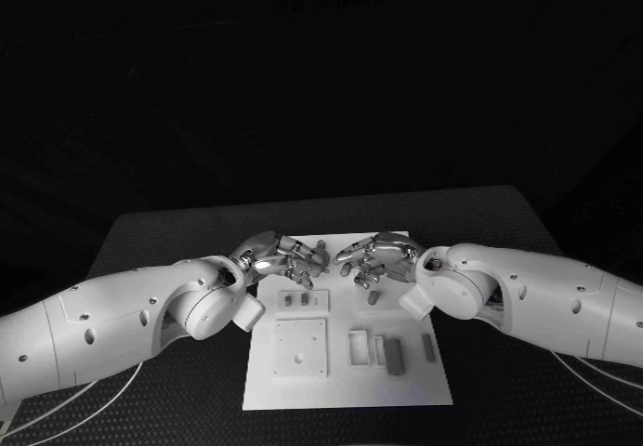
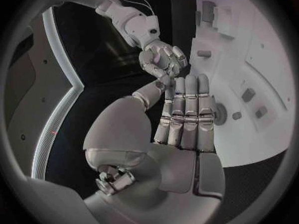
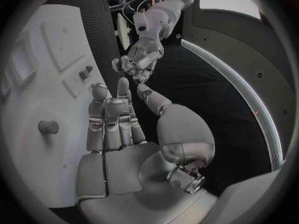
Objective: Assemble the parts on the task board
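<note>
Nearest the camera: the near edge of the task board [image 1: 346, 395], a white plate lying in the middle of the black desk [image 1: 161, 232].
Task board: its near half carries a square raised plate [image 1: 300, 348] at the robot's left and a framed recess [image 1: 360, 347] beside it.
Parts: I count two grey pieces near that recess, one dark upright bar [image 1: 396, 355] and one thinner bar [image 1: 429, 347] further right, apart from each other. A small slotted fixture [image 1: 303, 299] lies just nearer the camera than the left hand; a round peg [image 3: 49, 127] stands on the board close to the right hand. Smaller pieces are too small to count surely.
Left robot hand [image 1: 282, 257]: hovers over the far left part of the board, fingers straight and together in its wrist view, holding a small piece between thumb and fingertip.
Right robot hand [image 1: 378, 257]: over the far right part, fingers loosely curled, nothing visibly in its grasp.
Step in hand: judged as the carry, after the pick of a small piece.
Doing it well: keep the small piece steady in the left hand's pinch, and keep the other hand clear so the two do not collide over the board.
</note>
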